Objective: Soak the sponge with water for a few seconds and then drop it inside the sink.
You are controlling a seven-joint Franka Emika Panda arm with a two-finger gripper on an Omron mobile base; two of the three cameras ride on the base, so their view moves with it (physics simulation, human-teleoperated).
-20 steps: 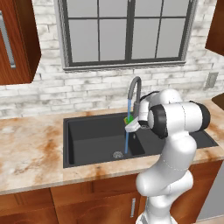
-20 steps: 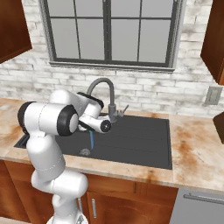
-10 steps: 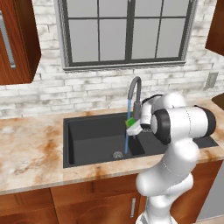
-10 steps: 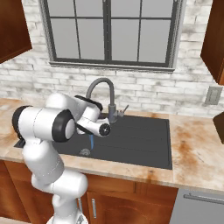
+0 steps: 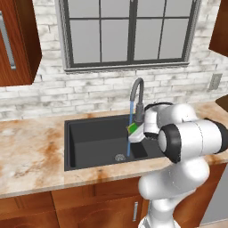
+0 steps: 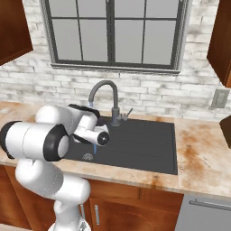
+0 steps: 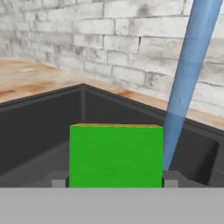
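Hidden: the lower part of the sponge (image 7: 116, 155) is cut off in the hand view; the arm covers the right part of the sink (image 5: 93, 138).
Pincer (image 5: 133, 133): closed on the sponge, held above the sink.
Water (image 7: 186, 83): falls from the faucet (image 6: 104, 92), just right of the sponge.
Around: marble desk (image 5: 31, 151), window (image 6: 113, 34) behind.
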